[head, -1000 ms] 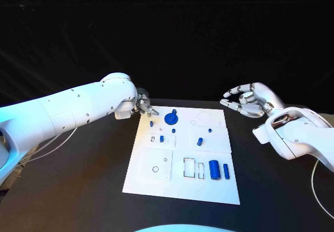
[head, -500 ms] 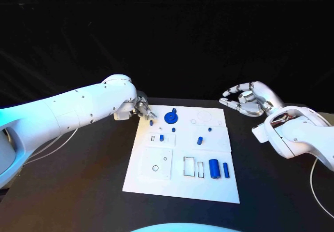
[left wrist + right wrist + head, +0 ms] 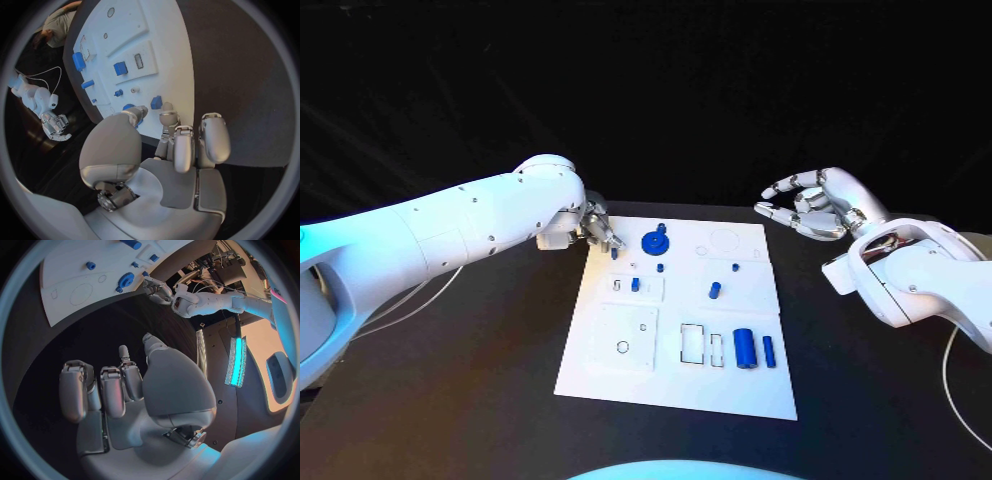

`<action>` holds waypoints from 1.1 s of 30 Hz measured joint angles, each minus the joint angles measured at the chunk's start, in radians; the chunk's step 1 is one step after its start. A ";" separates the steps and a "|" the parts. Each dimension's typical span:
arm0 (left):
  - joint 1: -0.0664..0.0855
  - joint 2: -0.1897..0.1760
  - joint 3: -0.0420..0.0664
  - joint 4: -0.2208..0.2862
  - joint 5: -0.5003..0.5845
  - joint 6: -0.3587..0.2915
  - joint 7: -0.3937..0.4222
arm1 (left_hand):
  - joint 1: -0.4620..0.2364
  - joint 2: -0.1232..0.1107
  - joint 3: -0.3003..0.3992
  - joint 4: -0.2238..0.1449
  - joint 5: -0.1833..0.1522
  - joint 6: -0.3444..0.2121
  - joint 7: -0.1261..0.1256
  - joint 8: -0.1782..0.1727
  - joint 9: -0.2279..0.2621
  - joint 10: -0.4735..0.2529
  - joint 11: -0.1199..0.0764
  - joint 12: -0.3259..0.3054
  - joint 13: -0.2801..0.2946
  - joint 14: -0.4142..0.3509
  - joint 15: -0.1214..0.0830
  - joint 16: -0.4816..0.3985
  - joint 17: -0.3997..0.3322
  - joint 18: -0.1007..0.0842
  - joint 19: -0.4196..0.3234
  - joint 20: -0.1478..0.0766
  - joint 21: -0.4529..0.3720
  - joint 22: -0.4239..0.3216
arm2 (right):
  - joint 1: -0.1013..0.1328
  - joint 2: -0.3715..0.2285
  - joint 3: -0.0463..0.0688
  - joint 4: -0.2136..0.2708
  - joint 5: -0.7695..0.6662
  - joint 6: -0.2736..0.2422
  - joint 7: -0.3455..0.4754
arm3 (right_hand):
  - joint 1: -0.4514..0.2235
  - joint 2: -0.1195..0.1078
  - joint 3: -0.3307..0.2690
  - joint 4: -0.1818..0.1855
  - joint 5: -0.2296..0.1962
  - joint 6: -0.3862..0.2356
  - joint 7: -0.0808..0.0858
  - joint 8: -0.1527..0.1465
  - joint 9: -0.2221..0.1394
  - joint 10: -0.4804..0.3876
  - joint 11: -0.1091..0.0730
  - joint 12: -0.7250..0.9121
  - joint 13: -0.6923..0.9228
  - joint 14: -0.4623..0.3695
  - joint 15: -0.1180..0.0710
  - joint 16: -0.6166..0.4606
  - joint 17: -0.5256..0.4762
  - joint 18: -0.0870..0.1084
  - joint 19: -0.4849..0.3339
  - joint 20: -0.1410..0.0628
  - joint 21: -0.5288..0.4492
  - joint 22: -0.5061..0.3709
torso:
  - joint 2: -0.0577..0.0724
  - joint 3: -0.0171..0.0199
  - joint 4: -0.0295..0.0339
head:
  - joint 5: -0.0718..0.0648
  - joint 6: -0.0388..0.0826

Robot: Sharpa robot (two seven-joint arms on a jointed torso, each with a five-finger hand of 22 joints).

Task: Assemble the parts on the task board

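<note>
- Compared with a second ago, the left hand (image 3: 599, 229) has slid a little along the task board's (image 3: 678, 382) far left corner and sits lower over it; in the last half second it has scarcely shifted.
- The right hand (image 3: 812, 207) keeps its place off the board's far right corner, over the black table (image 3: 459, 400), well apart from every part.
- The parts lie as they did before: the blue disc (image 3: 655, 241) near the far edge, a small blue peg (image 3: 615, 254) just beside the left hand's fingertips, the large blue cylinder (image 3: 744, 350) and a slimmer blue bar (image 3: 769, 349) toward the near right corner.
- No writing or brand can be read on the board; only outlined shapes show.
- The left wrist view shows the left hand's fingers (image 3: 211, 135) apart and grasping nothing, their tips just over the board's edge near the peg (image 3: 156, 102).
- The right wrist view shows the right hand (image 3: 125, 390) with its fingers half curled and spread, empty, and the board edge with the disc (image 3: 126, 279).
</note>
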 measured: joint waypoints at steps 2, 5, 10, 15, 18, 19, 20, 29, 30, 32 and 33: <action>-0.001 0.000 0.000 -0.001 0.001 0.001 0.000 | 0.010 0.010 0.000 0.000 0.000 0.003 -0.003 0.000 -0.002 0.000 0.000 0.003 0.002 0.000 0.000 0.000 0.000 0.000 0.000 0.000 0.000 0.001 | 0.000 0.000 0.000 0.000 0.000 0.000 0.000 | 0.000 0.000 0.000 0.000 0.000 0.000 0.000 0.000 0.000 0.000 0.000 0.000 0.000 0.000 0.000 0.000 0.000 0.000 0.000 0.000 0.000 0.000 | 0.000 0.0000 0.0000 | 0.000 0.000; -0.001 0.000 0.000 -0.001 0.004 0.003 0.000 | 0.016 0.016 0.000 0.000 0.000 0.008 -0.001 0.000 -0.003 0.000 0.000 0.003 0.002 0.000 0.000 0.000 0.000 0.000 0.000 0.000 0.000 0.001 | 0.000 0.000 0.000 0.000 0.000 0.000 0.000 | 0.000 0.000 0.000 0.000 0.000 0.000 0.000 0.000 0.000 0.000 0.000 0.000 0.000 0.000 0.000 0.000 0.000 0.000 0.000 0.000 0.000 0.000 | 0.000 0.0001 -0.0002 | 0.000 0.000; -0.002 0.001 0.000 -0.001 0.010 0.003 0.000 | 0.042 0.031 0.006 -0.006 0.000 0.011 -0.004 0.000 -0.006 0.000 0.000 0.003 0.002 0.000 0.000 0.000 0.000 0.000 0.000 0.000 0.000 0.004 | 0.000 0.000 0.000 0.000 0.000 0.000 0.000 | 0.000 0.000 0.000 0.000 0.000 0.000 0.000 0.000 0.001 0.000 0.000 0.000 0.000 0.000 0.000 0.000 0.000 0.000 0.000 0.000 0.000 0.000 | 0.000 0.0005 -0.0006 | -0.001 -0.001; -0.002 0.003 -0.001 -0.002 0.018 0.003 0.001 | 0.073 0.038 0.012 -0.008 0.000 0.011 -0.004 0.000 -0.008 0.000 0.000 0.006 0.002 0.000 0.000 0.000 0.000 0.000 0.000 0.000 0.000 0.005 | 0.000 0.001 0.000 0.000 0.000 0.000 0.000 | 0.000 0.000 0.000 0.000 0.000 0.000 0.000 0.000 0.001 0.000 0.000 0.000 0.000 0.000 0.000 0.000 0.000 0.000 0.000 0.000 0.000 0.000 | 0.000 0.0005 -0.0005 | -0.002 -0.002; -0.003 0.003 -0.001 -0.002 0.023 0.002 0.002 | 0.102 0.049 0.022 -0.012 0.000 0.015 -0.008 0.000 -0.009 0.004 -0.004 0.006 0.002 0.000 0.000 0.000 0.000 0.000 0.000 0.000 0.000 0.006 | 0.000 0.001 0.000 0.000 0.000 0.000 0.000 | 0.000 0.000 0.000 0.000 0.000 0.000 0.000 0.000 0.001 0.000 0.000 0.000 0.000 0.000 0.000 0.000 0.000 0.000 0.000 0.000 0.000 0.000 | 0.000 0.0005 -0.0005 | -0.002 -0.004; -0.003 0.004 -0.001 -0.002 0.024 0.002 0.002 | 0.125 0.054 0.034 -0.017 0.000 0.015 -0.008 0.000 -0.009 0.003 -0.004 0.006 0.002 0.000 0.000 0.000 0.000 0.000 0.000 0.000 0.000 0.007 | 0.000 0.001 0.000 0.000 0.000 0.000 0.000 | 0.000 0.000 0.000 0.000 0.000 0.000 0.000 0.000 0.001 0.000 0.000 0.000 0.000 0.000 0.000 0.000 0.000 0.000 0.000 0.000 0.000 0.000 | 0.000 0.0004 -0.0005 | -0.002 -0.004; -0.003 0.004 -0.001 -0.003 0.026 0.000 0.003 | 0.140 0.058 0.042 -0.022 0.000 0.015 -0.008 0.000 -0.009 0.001 -0.006 0.006 0.002 0.000 0.000 0.000 0.000 0.000 0.000 0.000 0.000 0.008 | 0.000 0.001 0.000 0.000 0.000 0.000 0.000 | 0.000 0.000 0.000 0.000 0.000 0.000 0.000 0.000 0.001 0.000 0.000 0.000 0.000 0.000 0.000 0.000 0.000 0.000 0.000 0.000 0.000 0.000 | 0.000 0.0004 -0.0005 | -0.002 -0.005; -0.003 0.002 -0.001 -0.003 0.057 -0.011 0.014 | 0.253 0.052 0.160 -0.053 -0.008 0.005 -0.009 0.036 -0.009 0.007 -0.014 0.006 0.000 0.000 0.000 0.000 0.000 0.000 0.000 0.000 0.000 0.016 | 0.000 0.000 0.000 0.000 0.001 0.000 0.000 | 0.000 0.000 0.000 0.000 0.004 0.000 0.000 0.004 0.001 0.000 0.000 0.000 0.000 0.000 0.000 0.000 0.000 0.000 0.004 -0.004 0.000 0.000 | 0.000 0.0003 -0.0003 | -0.002 -0.006; -0.003 0.002 -0.001 -0.003 0.061 -0.013 0.015 | 0.254 0.051 0.164 -0.049 -0.008 0.004 -0.008 0.041 -0.009 0.007 -0.014 0.006 0.000 0.000 0.000 0.000 0.000 0.000 0.000 0.000 0.000 0.018 | 0.000 0.000 0.000 0.000 0.001 0.000 0.000 | 0.000 0.000 0.000 0.000 0.004 0.000 0.000 0.004 0.001 0.000 0.000 0.000 0.000 0.000 0.000 0.000 0.000 0.000 0.004 -0.004 0.000 0.000 | 0.000 0.0003 -0.0003 | -0.002 -0.006; -0.004 -0.001 -0.001 -0.002 0.070 -0.017 0.017 | 0.254 0.051 0.175 -0.038 -0.008 0.004 -0.008 0.052 -0.009 0.007 -0.014 0.011 0.000 0.000 0.000 0.000 0.000 0.000 0.000 0.000 0.000 0.018 | 0.000 0.000 0.000 0.000 0.001 0.000 0.000 | 0.000 0.000 0.000 0.000 0.004 0.000 0.000 0.004 0.001 0.000 0.000 0.000 0.000 0.000 0.000 0.000 0.000 0.000 0.004 -0.004 0.000 0.000 | 0.000 0.0003 -0.0003 | -0.002 -0.006; -0.004 -0.002 -0.001 -0.001 0.074 -0.019 0.018 | 0.254 0.051 0.177 -0.036 -0.009 0.004 -0.008 0.053 -0.009 0.007 -0.014 0.011 0.000 0.000 0.000 0.000 0.000 0.000 0.000 0.000 0.000 0.018 | 0.000 0.000 0.000 0.000 0.001 0.000 0.000 | 0.000 0.000 0.000 0.000 0.004 0.000 0.000 0.004 0.001 0.000 0.000 0.000 0.000 0.000 0.000 0.000 0.000 0.000 0.004 -0.004 0.000 0.000 | 0.000 0.0003 -0.0001 | -0.002 -0.006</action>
